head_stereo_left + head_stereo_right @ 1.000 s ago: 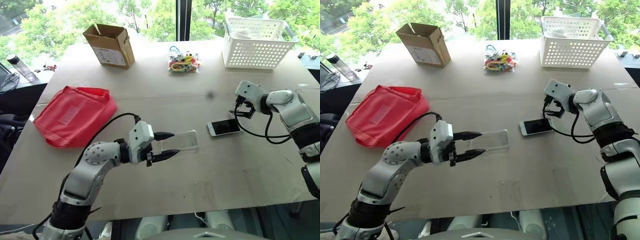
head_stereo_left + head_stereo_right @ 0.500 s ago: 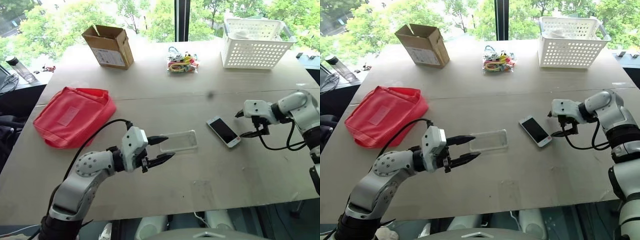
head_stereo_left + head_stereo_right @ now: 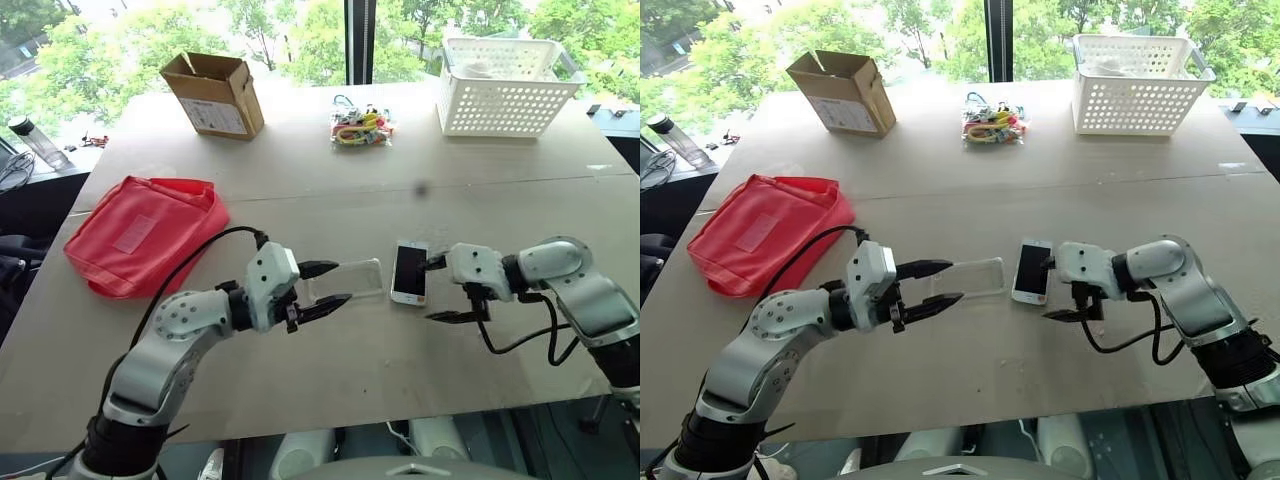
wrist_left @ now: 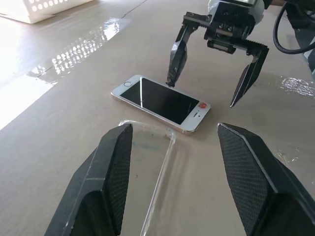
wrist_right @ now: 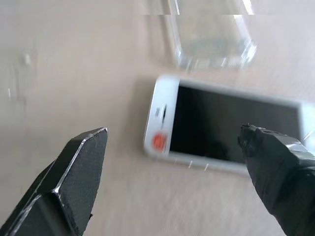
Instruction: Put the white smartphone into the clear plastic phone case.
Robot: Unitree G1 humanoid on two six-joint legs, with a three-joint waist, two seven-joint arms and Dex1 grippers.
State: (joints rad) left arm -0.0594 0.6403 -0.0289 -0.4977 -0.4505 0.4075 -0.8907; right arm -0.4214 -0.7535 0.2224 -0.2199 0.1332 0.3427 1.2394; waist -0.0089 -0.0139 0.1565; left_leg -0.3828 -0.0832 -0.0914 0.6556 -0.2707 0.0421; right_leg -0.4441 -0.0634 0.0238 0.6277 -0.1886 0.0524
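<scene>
On table (image 3: pixel 300 190), white smartphone (image 3: pixel 409 272) flat — lengthwise away, beside case (image 3: pixel 347 280)

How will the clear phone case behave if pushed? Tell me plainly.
The clear phone case looks thin and see-through, so it is probably light and somewhat bendy. Lying flat on the smooth table, it would likely slide, not tip or roll.

Bare table (image 3: pixel 330 390) near both pincers, white smartphone (image 3: pixel 409 272) just beside clear case (image 3: pixel 345 281), basket (image 3: pixel 505 85) well apart
</scene>
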